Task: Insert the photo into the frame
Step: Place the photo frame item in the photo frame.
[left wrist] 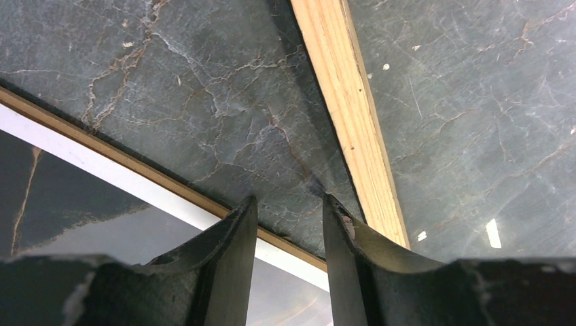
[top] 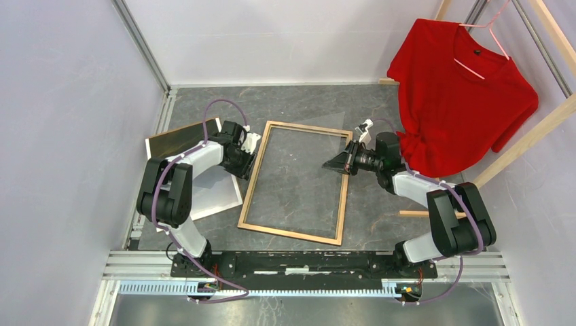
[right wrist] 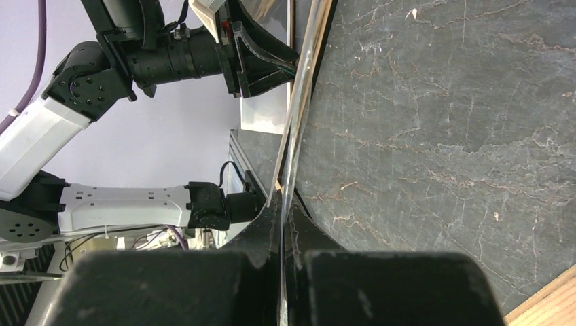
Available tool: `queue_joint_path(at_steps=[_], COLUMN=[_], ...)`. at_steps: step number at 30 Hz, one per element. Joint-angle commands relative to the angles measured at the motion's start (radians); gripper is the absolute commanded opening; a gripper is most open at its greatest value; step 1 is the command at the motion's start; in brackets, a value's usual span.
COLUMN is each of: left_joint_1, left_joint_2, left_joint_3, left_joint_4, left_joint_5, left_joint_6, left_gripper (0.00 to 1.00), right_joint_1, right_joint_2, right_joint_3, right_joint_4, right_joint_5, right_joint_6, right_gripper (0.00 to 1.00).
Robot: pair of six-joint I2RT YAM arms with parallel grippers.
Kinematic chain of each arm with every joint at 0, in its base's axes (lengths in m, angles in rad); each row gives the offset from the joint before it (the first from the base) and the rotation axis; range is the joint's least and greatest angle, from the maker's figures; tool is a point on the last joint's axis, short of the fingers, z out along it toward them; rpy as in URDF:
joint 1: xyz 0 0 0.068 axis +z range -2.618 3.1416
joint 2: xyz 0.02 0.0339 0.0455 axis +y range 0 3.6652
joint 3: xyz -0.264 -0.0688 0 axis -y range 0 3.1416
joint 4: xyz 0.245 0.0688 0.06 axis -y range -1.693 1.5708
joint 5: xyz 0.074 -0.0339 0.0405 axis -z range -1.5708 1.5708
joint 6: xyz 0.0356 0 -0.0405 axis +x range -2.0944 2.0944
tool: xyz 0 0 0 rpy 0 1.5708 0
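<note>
top: frame (top: 255, 175) lies wood side up mid-desk (top: 292, 102); photo (top: 221, 193) just left of it, under the left arm (top: 193, 159); left wrist: left fingers (left wrist: 227, 272) spread, empty, near the frame; right wrist: right fingers (right wrist: 261, 234) pinch what seems a clear sheet (right wrist: 291, 156).

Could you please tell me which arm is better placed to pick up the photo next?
Left, I'd judge. The left gripper is open beside the left rail of the frame, with the photo lying right next to it. The right gripper is shut on the clear sheet, across the frame from the photo.
</note>
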Motion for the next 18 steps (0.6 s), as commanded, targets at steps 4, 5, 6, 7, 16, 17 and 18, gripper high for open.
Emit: queue_joint_path(at_steps=[4,5,6,7,16,17,18], left_joint_1=[-0.007,-0.007,-0.007,-0.008,-0.010,-0.010,-0.010], left_joint_2=[0.017,0.017,0.018,0.018,0.017,0.017,0.017], left_joint_3=[0.009,0.010,0.010,0.011,0.011,0.011,0.011], left_joint_4=[0.020,0.020,0.020,0.020,0.020,0.020,0.020], left_joint_5=[-0.010,-0.011,-0.010,-0.011,-0.014,-0.014,-0.014], left_joint_6=[0.016,0.015,0.016,0.016,0.016,0.016,0.016], left_gripper=[0.47,0.47,0.47,0.47,0.46,0.46,0.46], right_joint_1=[0.006,0.009,0.011,0.013,0.037,0.043,0.050], right_joint_2=[0.003,-0.002,-0.006,-0.006,-0.005,-0.007,-0.009], right_joint_3=[0.060,0.060,0.064,0.071,0.112,0.125,0.137], right_joint_4=[-0.013,-0.014,-0.027,-0.042,-0.092,-0.114,-0.139], right_joint_5=[-0.015,-0.014,-0.011,-0.008,-0.006,0.000,0.008], right_joint_6=[-0.076,-0.081,-0.091,-0.105,-0.151,-0.169,-0.186], right_gripper=[0.00,0.00,0.00,0.00,0.00,0.00,0.00])
